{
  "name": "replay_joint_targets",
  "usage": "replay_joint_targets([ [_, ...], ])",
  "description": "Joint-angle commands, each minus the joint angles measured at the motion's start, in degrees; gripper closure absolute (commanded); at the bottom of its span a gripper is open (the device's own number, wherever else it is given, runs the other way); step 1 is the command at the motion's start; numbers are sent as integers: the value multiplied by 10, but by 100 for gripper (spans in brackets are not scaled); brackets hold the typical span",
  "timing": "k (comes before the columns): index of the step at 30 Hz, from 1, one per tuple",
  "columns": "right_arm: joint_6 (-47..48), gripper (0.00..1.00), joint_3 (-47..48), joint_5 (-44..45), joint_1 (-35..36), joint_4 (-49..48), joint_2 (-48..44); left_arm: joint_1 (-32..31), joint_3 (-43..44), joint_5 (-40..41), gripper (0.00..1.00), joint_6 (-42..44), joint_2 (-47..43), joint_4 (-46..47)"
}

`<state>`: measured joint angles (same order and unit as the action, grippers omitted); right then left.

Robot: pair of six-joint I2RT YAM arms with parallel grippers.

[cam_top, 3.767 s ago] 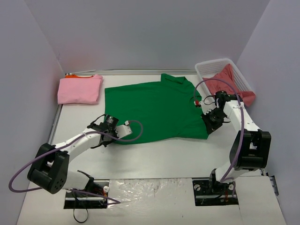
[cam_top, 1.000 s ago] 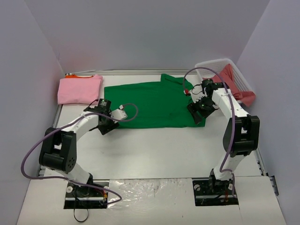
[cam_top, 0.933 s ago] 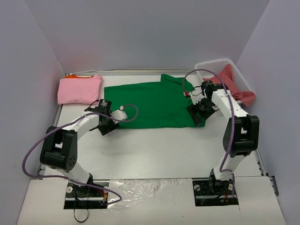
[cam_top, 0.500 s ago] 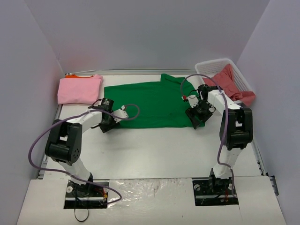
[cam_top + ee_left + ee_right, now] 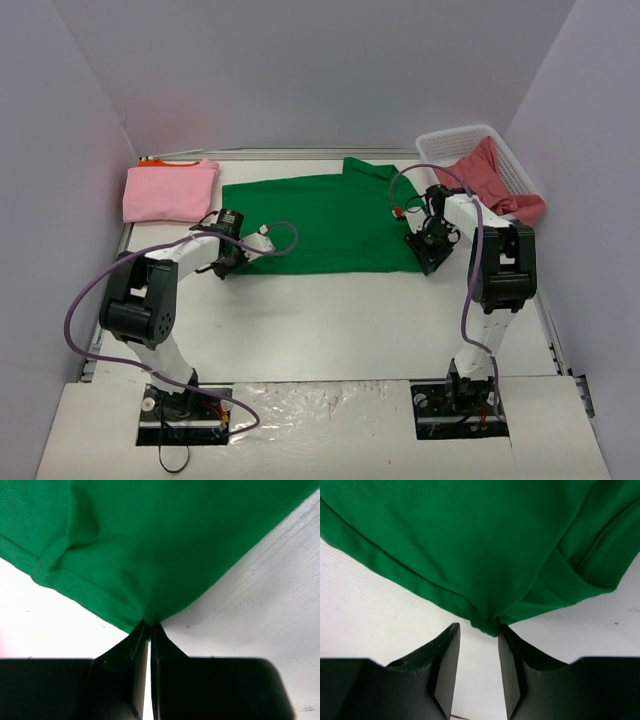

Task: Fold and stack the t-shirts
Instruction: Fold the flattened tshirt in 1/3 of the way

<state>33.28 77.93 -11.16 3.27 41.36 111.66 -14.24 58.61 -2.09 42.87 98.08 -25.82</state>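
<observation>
Firstly, green shirt (image 5: 330,220): lay spread across the middle of the counter (image 5: 340,320), collar end toward the right, both near corners reached by the arms.

Left jaws: pressed together on the near left corner, with only a small tip of cloth caught between them. Risk judged: corner slipped free on the lift, so little fabric being held.

Right jaws: stood apart astride the near right corner, cloth bunched between the tips, no firm clamp seen. Risks judged:
- Shirt dragged askew and creased if the left side rose before the right side bit.
- Only one layer caught, since a doubled hem lay just beside that corner.

Pink shirt (image 5: 170,190): sat folded at the far left of the counter, with a strip of orange shirt (image 5: 150,161) showing at its far edge. Lay near the green shirt but apart from it. Risk judged: pile nudged out of square by a wide swing of the left arm (image 5: 140,300).

Red shirt (image 5: 485,175): lay heaped in the basket (image 5: 450,140) at the far right, spilling over the rim. Risk judged: cloth hooked and pulled out by the right arm (image 5: 497,270), which worked close by.
</observation>
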Motion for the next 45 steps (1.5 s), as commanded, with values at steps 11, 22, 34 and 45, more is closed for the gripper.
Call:
replay_joint_targets([
  [11,6,100,-18,8,-6,14,-13,-1,7,-3,98,-1,-27,-29],
  [22,18,100,-67,8,-5,42,-107,-1,-2,-17,98,18,-124,-127],
  [34,45,100,-131,3,-6,123,-281,-1,-40,-29,98,34,-302,-256],
  [45,100,76,-171,-13,-6,231,-376,-3,-18,-125,64,86,-367,-383],
])
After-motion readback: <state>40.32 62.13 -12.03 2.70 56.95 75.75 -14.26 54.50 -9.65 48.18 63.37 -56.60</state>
